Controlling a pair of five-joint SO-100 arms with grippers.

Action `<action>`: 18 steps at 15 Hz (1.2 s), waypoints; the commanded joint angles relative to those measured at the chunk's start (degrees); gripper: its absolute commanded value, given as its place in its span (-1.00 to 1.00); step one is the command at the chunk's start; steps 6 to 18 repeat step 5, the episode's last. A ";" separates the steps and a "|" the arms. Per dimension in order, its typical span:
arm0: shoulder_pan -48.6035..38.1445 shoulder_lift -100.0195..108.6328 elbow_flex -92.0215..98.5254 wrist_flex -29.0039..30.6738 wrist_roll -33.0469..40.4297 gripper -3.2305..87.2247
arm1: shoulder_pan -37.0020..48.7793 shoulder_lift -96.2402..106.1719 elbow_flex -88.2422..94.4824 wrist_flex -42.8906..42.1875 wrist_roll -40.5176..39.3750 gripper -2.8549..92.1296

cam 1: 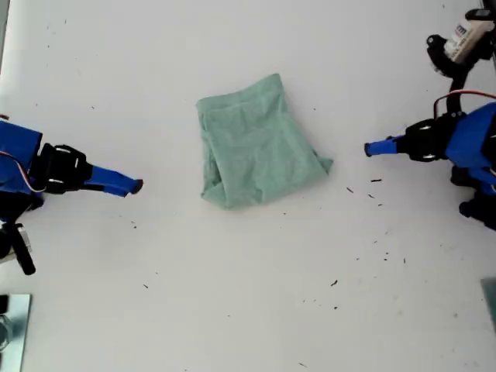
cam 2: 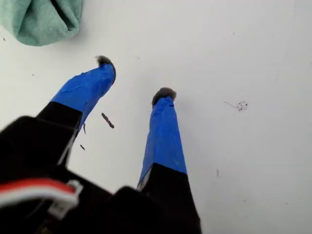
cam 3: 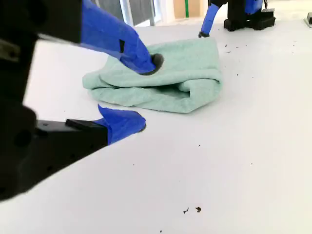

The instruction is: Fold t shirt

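The pale green t shirt (cam 1: 260,147) lies folded into a compact bundle in the middle of the white table. My first gripper (cam 1: 370,149) comes in from the exterior view's right and hovers just off the bundle's pointed corner. Its wrist view shows that gripper (cam 2: 134,78) open and empty, with a rounded end of the t shirt (cam 2: 41,19) beyond its fingertips. My second gripper (cam 1: 136,186) reaches in from the exterior view's left, a short gap away from the cloth. It (cam 3: 144,92) is open and holds nothing, facing the t shirt (cam 3: 190,73).
Dark specks (cam 1: 376,180) litter the white table (cam 1: 248,302), mostly towards the exterior view's right. A white-and-black unit (cam 1: 465,39) sits at that view's top right. A metal piece (cam 1: 12,325) shows at its bottom left.
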 commanded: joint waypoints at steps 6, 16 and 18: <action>1.05 0.44 0.44 0.09 0.09 -0.59 | 0.00 0.26 3.16 -0.79 -0.79 -0.56; 1.05 0.44 0.44 0.09 0.09 -0.59 | 0.00 0.26 3.16 -0.79 -0.79 -0.56; 1.05 0.44 0.44 0.09 0.09 -0.59 | 0.00 0.26 3.16 -0.79 -0.79 -0.56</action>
